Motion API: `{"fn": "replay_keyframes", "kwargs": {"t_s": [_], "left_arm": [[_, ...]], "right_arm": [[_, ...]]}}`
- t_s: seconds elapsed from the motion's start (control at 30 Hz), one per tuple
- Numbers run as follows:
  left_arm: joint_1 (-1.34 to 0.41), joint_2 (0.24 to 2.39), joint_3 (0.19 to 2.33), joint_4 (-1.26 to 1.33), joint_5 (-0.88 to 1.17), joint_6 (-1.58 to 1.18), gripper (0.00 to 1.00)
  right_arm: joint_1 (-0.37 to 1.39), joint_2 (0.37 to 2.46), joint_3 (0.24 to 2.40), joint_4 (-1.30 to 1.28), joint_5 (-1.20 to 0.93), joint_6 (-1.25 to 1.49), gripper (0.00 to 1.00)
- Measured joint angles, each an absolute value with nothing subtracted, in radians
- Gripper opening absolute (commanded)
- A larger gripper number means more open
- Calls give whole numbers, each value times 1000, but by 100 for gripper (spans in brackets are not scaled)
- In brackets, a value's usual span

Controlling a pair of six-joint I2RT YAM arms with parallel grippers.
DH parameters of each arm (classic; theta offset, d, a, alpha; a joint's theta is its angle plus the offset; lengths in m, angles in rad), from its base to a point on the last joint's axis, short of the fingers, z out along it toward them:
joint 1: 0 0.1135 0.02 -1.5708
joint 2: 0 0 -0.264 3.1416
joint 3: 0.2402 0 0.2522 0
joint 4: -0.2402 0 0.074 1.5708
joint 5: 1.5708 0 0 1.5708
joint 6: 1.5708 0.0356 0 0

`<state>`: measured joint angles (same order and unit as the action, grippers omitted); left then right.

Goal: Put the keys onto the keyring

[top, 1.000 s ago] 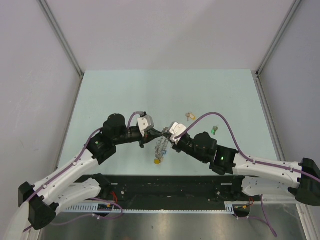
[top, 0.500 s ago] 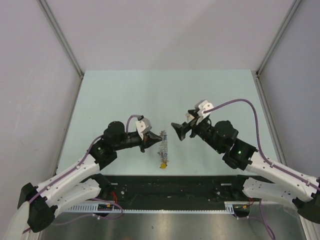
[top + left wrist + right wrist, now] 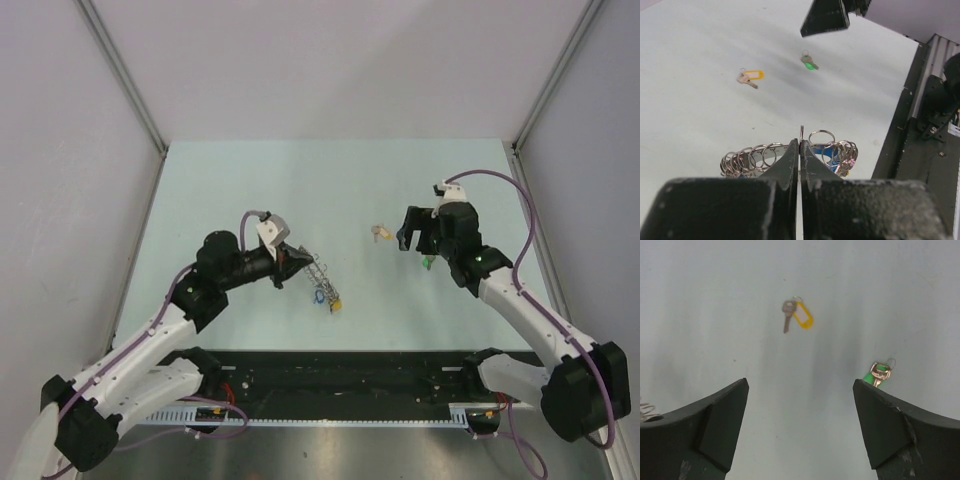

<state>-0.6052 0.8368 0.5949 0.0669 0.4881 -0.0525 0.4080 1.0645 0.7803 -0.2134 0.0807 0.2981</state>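
Pale green table (image 3: 250, 180) is seen across the middle of the top view, with both arms reaching in from the bottom edge. Left arm (image 3: 150, 340) is bent up from the lower left, and right arm (image 3: 520, 305) comes up from the lower right.

Left gripper (image 3: 296, 263) is placed left of centre and pointed toward the right of the frame. In the left wrist view its fingers (image 3: 790, 160) are pressed flat together, with a thin wire loop of the keyring (image 3: 752, 156) pinched between the tips. The keyring (image 3: 322, 282) is seen as a bundle of small metal rings with a blue piece in it. From the left gripper tip it trails toward the lower right, ending in a small yellow piece near the frame centre. Whether it is touching the table cannot be told.

Right gripper (image 3: 410, 236) is at right of centre, well apart from the keyring. In the right wrist view it (image 3: 800, 382) is spread wide and nothing is held.

Yellow-tagged key (image 3: 380, 233) lies flat on the table just left of the right gripper; in the right wrist view it (image 3: 797, 317) is at upper centre. Green-tagged key (image 3: 427, 263) lies just below the right gripper; in the wrist view it (image 3: 879, 373) is just beside the right-hand fingertip. Both keys are apart from each other.
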Motion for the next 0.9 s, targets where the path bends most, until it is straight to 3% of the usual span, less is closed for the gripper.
{"fn": "replay_keyframes", "kwargs": {"t_s": [0.3,0.4,0.63,0.9], "left_arm": [[-470,875,749,-123,473,22,0],[-446,879,749,-160,466,39,0],[-430,867,748,-221,429,78,0],[-430,847,748,-238,411,89,0]], "right_arm": [[310,1264,780,-264,160,355,76],[268,1307,780,-270,178,374,67],[158,1382,779,-239,174,416,37],[99,1465,744,-149,107,457,23]]}}
